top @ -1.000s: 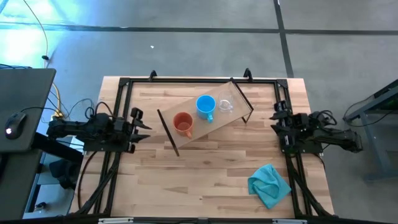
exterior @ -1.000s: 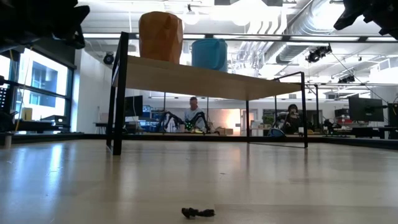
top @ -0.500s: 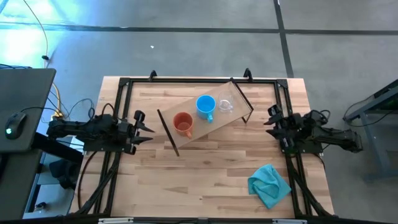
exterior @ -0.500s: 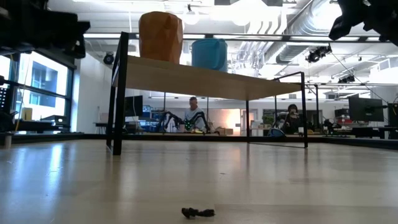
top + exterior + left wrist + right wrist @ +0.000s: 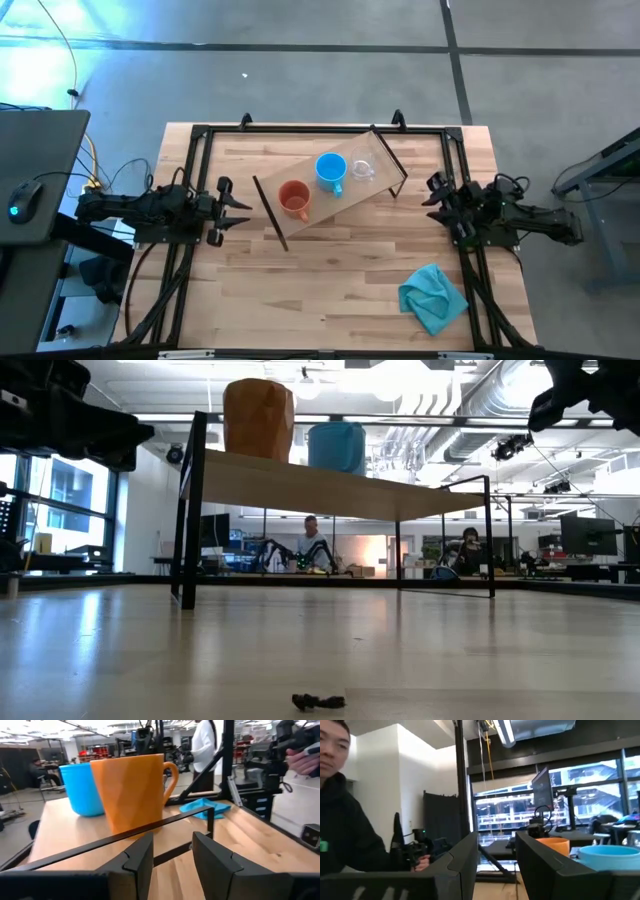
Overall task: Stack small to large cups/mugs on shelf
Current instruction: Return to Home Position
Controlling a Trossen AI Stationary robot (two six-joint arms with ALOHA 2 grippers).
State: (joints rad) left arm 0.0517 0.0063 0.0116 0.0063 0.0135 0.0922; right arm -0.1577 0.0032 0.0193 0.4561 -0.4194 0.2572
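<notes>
The shelf (image 5: 330,190) is a light-wood board on thin black end frames, standing slantwise on the table's far half. On it, side by side, stand the orange-brown mug (image 5: 294,198), the blue mug (image 5: 331,170) and the small clear cup (image 5: 362,169). In the low view the orange-brown mug (image 5: 259,418) and blue mug (image 5: 336,446) rise above the shelf (image 5: 320,485). My left gripper (image 5: 240,200) hovers open just left of the shelf, facing the orange-brown mug (image 5: 132,790). My right gripper (image 5: 432,190) hovers open just right of it.
A crumpled teal cloth (image 5: 432,296) lies near the table's near right corner. A small dark scrap (image 5: 318,702) lies on the near tabletop. Black frame rails (image 5: 190,170) run along the table's left, right and far edges. A person (image 5: 350,820) shows beyond the table.
Both arms have crept inward toward the shelf: the left gripper toward the table's right, the right gripper toward the table's left. The mugs, cup and shelf have stayed in place.
</notes>
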